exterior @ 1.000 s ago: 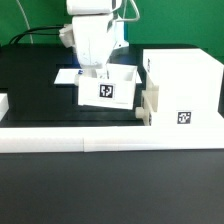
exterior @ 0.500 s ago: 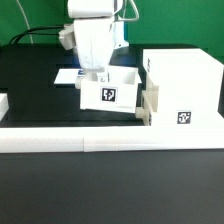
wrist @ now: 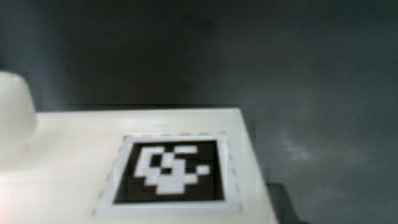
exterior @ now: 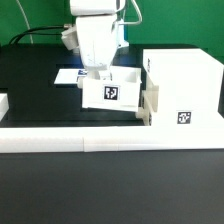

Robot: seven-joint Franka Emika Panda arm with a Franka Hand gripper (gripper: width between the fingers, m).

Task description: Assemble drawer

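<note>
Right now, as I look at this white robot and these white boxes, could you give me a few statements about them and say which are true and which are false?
1. The small tray is held above the black table. True.
2. The tray is on the exterior view's right of the large case. False: it is on the case's left.
3. The case shows a square tag. True.
4. The tray is red. False: it is white.
</note>
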